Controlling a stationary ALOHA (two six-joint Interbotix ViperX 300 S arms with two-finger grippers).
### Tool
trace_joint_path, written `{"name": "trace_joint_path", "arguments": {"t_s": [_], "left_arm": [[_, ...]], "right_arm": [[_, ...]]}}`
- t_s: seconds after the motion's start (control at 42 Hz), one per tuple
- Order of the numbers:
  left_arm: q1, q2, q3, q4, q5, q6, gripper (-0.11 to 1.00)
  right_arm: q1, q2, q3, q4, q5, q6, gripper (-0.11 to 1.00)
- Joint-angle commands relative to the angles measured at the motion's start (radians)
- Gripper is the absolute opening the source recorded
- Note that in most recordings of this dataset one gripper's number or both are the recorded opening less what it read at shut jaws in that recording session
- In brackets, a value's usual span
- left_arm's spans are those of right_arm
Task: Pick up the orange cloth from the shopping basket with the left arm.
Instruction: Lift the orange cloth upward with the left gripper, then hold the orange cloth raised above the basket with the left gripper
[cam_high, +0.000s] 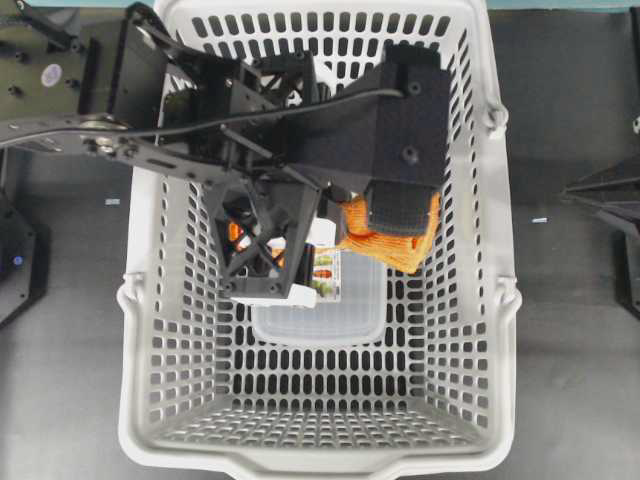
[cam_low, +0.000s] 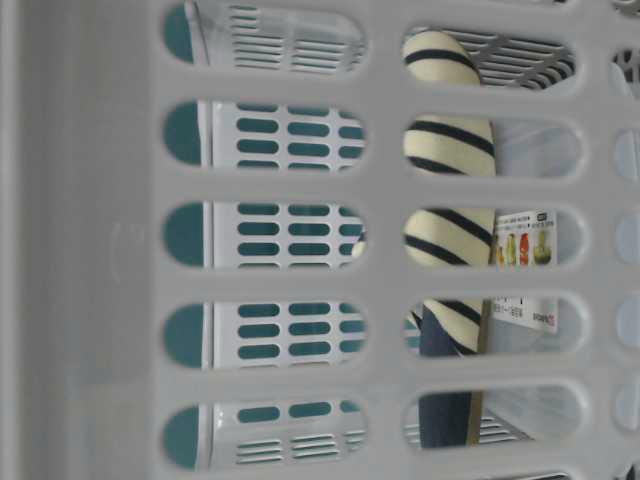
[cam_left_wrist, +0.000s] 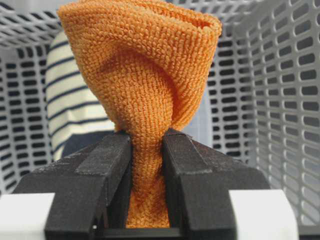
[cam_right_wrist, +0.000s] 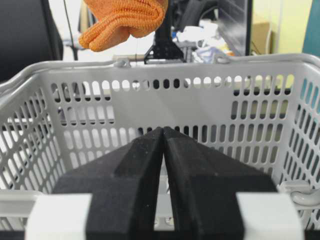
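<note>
Orange terry cloth (cam_left_wrist: 142, 85) is pinched between the two black fingers (cam_left_wrist: 100, 175) of the left end effector (cam_left_wrist: 146, 165), bunched and flaring beyond the tips. Overhead, the cloth (cam_high: 385, 245) hangs over the basket (cam_high: 470, 330) interior, toward three o'clock from its middle, under the left arm (cam_high: 330, 120). A striped slipper (cam_left_wrist: 75, 105) lies flat at nine o'clock of the cloth in the wrist view, and a clear container (cam_high: 330, 315) lies on the basket floor. The right end effector (cam_right_wrist: 163, 145) is outside the basket, fingers pressed together. Dark surface (cam_high: 570, 330) lies around.
</note>
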Motion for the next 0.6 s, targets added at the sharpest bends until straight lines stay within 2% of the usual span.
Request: {"name": "trace_joint_path", "arguments": {"t_s": [0.0, 0.429, 0.572], "left_arm": [[-0.002, -0.017, -0.018, 0.003, -0.003, -0.006, 0.16], [-0.002, -0.009, -0.006, 0.003, 0.003, -0.018, 0.16], [-0.002, -0.006, -0.003, 0.003, 0.003, -0.041, 0.16]], "right_arm": [[0.000, 0.005, -0.008, 0.003, -0.005, 0.000, 0.00], [0.000, 0.005, -0.002, 0.005, -0.005, 0.002, 0.00], [0.000, 0.003, -0.003, 0.005, -0.005, 0.002, 0.00]]}}
